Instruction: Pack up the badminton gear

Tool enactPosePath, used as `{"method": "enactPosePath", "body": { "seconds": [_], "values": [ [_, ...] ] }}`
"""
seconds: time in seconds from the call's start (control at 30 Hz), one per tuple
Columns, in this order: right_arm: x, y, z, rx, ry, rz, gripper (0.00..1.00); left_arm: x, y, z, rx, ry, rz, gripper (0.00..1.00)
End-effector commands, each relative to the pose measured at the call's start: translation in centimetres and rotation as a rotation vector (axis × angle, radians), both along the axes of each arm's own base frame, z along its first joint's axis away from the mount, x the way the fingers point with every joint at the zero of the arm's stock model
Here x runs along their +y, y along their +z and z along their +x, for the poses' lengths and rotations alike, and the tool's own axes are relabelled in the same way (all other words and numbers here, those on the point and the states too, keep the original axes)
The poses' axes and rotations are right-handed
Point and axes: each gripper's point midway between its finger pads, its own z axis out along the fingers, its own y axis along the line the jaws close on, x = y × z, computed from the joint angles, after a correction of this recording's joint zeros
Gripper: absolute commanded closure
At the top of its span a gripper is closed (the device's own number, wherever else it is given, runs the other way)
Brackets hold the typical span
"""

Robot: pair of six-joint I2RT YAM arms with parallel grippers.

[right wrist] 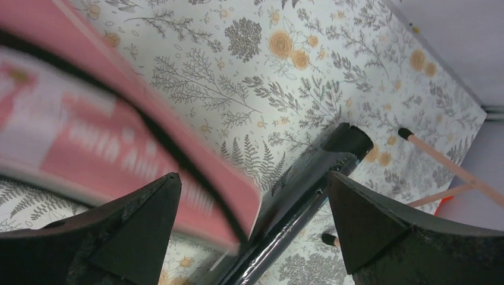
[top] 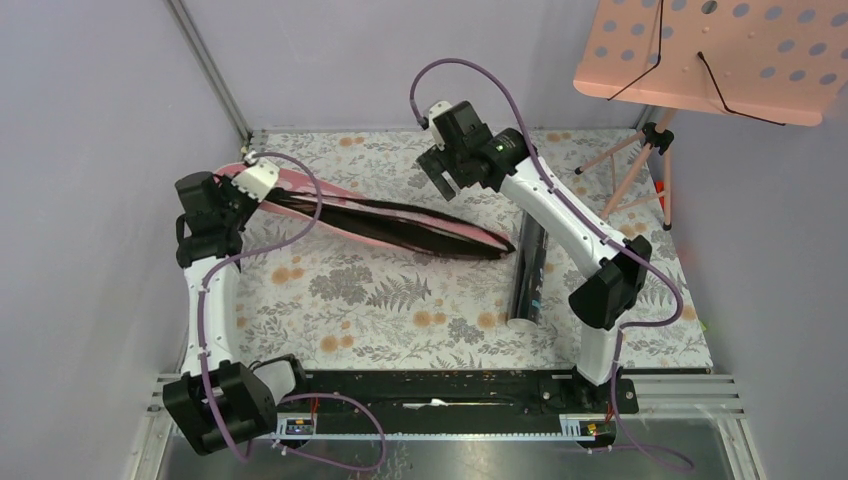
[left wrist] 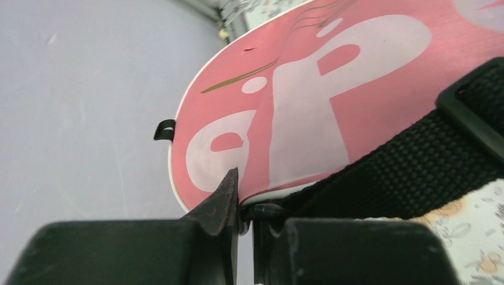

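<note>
Both grippers are seen from above. The left gripper (top: 258,192) is found at the far left of the table (top: 400,310), with its fingers pressed together on the wide end of the pink cover (top: 400,228). The cover is stretched from there toward the middle. The right gripper (top: 438,172) is held above the far middle, with its fingers spread apart and nothing between them. A black tube (top: 528,275) is laid just beside the narrow end of the cover. The table is covered by a cloth (top: 350,290) printed with flowers and ferns. It is closed in by pale lilac walls (top: 90,150), and a pink stand (top: 700,50) with holes is placed in the far right corner.

In the left wrist view, the fingers are clamped on the rim of the cover, where the black strap (left wrist: 410,166) is attached.

In the right wrist view, the wide-open fingers are seen above the blurred cover and the tube.
</note>
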Motion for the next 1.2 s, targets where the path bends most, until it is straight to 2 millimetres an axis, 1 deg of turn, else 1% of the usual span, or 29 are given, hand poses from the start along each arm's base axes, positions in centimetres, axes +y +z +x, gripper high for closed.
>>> {"method": "enactPosePath", "body": {
  "seconds": [0.0, 0.03, 0.1, 0.17, 0.27, 0.3, 0.33, 0.37, 0.43, 0.5, 0.57, 0.63, 0.7, 0.8, 0.87, 0.9, 0.93, 1.03, 1.1, 1.17],
  "values": [
    [-0.5, 4.5, 0.3, -0.164, -0.074, 0.16, 0.01, 2.8, 6.5, 2.2, -0.309, 0.174, -0.143, 1.0],
    [-0.3, 4.2, -0.1, -0.158, -0.054, 0.168, 0.01, 2.9, 6.5, 2.3, -0.307, 0.177, -0.161, 1.0],
    [0.5, 3.1, -1.4, -0.125, 0.047, 0.193, 0.04, 2.2, 5.2, 2.3, -0.26, 0.143, -0.195, 1.0],
    [1.2, 2.0, -2.5, -0.114, 0.104, 0.243, 0.03, -0.3, 2.8, 1.8, -0.164, 0.035, -0.246, 1.0],
    [0.8, 1.3, -2.9, -0.135, 0.036, 0.321, 0.01, -4.7, -1.3, 0.5, -0.053, -0.074, -0.296, 1.0],
    [0.9, 1.0, -3.1, -0.128, 0.01, 0.363, 0.0, -6.2, -2.5, -0.1, -0.026, -0.104, -0.323, 1.0],
    [1.4, 0.6, -3.6, -0.11, 0.005, 0.417, 0.0, -8.0, -3.9, -1.0, 0.013, -0.148, -0.357, 1.0],
    [2.5, 0.1, -4.3, -0.074, 0.019, 0.49, 0.01, -9.6, -4.8, -1.8, 0.045, -0.18, -0.397, 1.0],
    [5.6, -1.1, -6.4, 0.034, 0.11, 0.661, 0.03, -12.7, -6.3, -3.4, 0.122, -0.248, -0.487, 1.0],
    [8.4, -2.4, -8.4, 0.148, 0.198, 0.793, 0.07, -15.2, -7.3, -4.7, 0.192, -0.297, -0.542, 1.0],
    [10.3, -3.6, -9.7, 0.216, 0.235, 0.852, 0.1, -17.1, -7.7, -5.7, 0.242, -0.338, -0.558, 1.0],
    [12.3, -4.2, -10.3, 0.216, 0.271, 0.869, 0.13, -18.5, -7.6, -6.3, 0.271, -0.373, -0.577, 1.0],
    [13.6, -5.1, -10.5, 0.215, 0.273, 0.859, 0.15, -19.8, -7.8, -6.7, 0.296, -0.406, -0.585, 1.0],
    [15.0, -5.7, -9.9, 0.22, 0.236, 0.918, 0.22, -21.1, -7.8, -7.0, 0.32, -0.433, -0.597, 1.0],
    [15.6, -6.1, -9.4, 0.218, 0.187, 0.945, 0.28, -21.8, -7.7, -7.3, 0.331, -0.442, -0.608, 1.0],
    [15.9, -6.4, -9.3, 0.208, 0.167, 0.95, 0.35, -22.1, -7.5, -7.3, 0.331, -0.44, -0.62, 1.0],
    [16.2, -6.7, -9.3, 0.2, 0.156, 0.945, 0.39, -22.4, -7.5, -7.4, 0.339, -0.441, -0.631, 1.0],
    [16.2, -8.1, -9.3, 0.169, 0.098, 0.907, 0.41, -22.6, -7.5, -7.2, 0.341, -0.438, -0.63, 1.0],
    [15.4, -9.2, -8.5, 0.122, 0.02, 0.878, 0.41, -22.8, -7.2, -7.3, 0.342, -0.439, -0.644, 1.0],
    [15.3, -9.6, -8.2, 0.095, -0.002, 0.855, 0.42, -23.2, -6.9, -7.6, 0.348, -0.45, -0.661, 1.0]
  ]
}}
